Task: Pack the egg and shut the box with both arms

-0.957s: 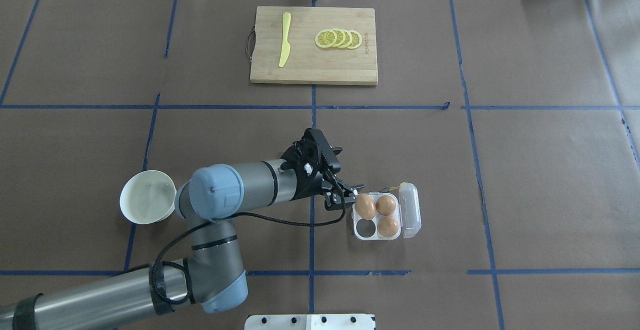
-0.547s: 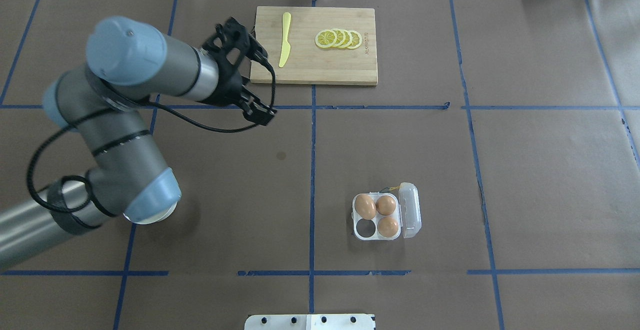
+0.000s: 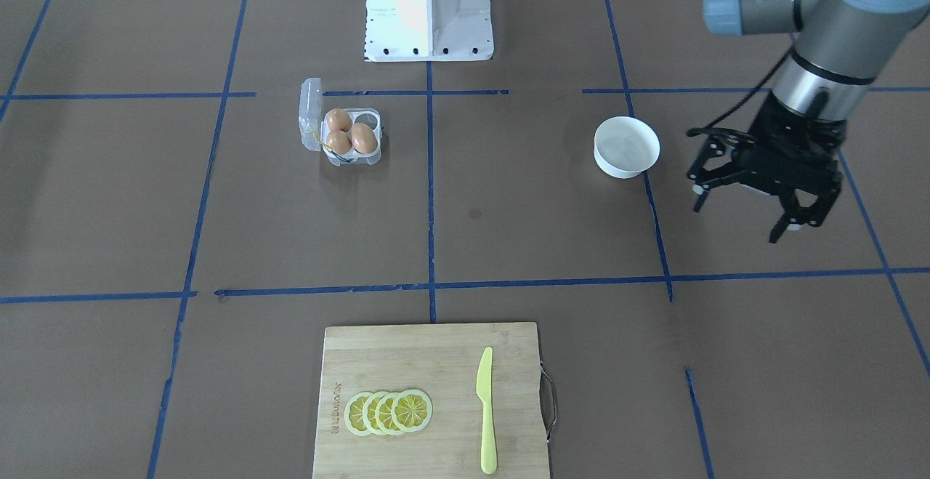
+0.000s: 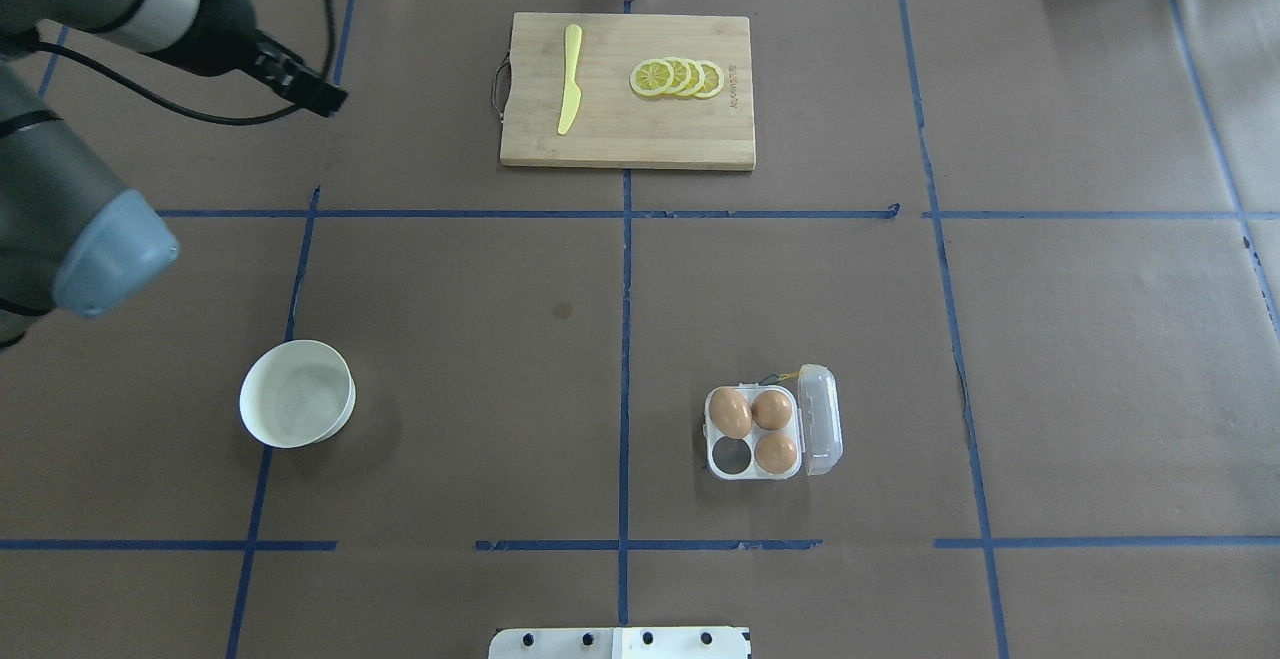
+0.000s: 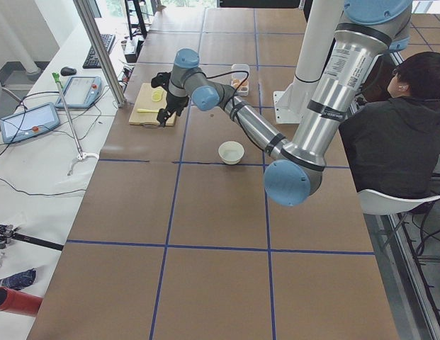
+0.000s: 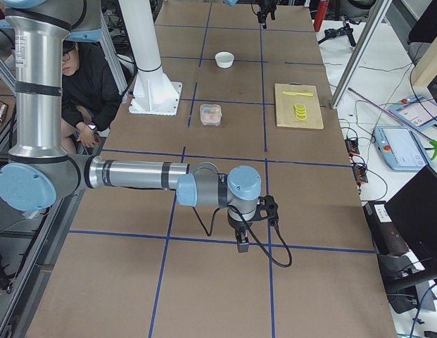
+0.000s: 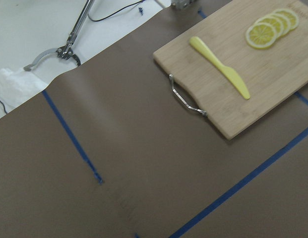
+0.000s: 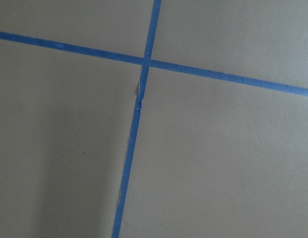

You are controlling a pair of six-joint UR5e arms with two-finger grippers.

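Only the brown bench (image 8: 218,158) is showing here, filling the whole view. A blue tape line (image 8: 233,78) is running from the left edge, high up, and sloping gently down to the right edge. A second tape line (image 8: 130,148) is coming down from the top and leaning left toward the bottom, crossing the first in the upper middle. Just below the crossing, a small nick (image 8: 139,96) is lifting at its edge. A soft shadow (image 8: 25,198) is darkening the lower left.

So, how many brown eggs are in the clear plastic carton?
3, all in the clear plastic carton: in the overhead view, one tan-brown oval egg upper-left, one upper-right, one lower-right. Lower-left cup empty.
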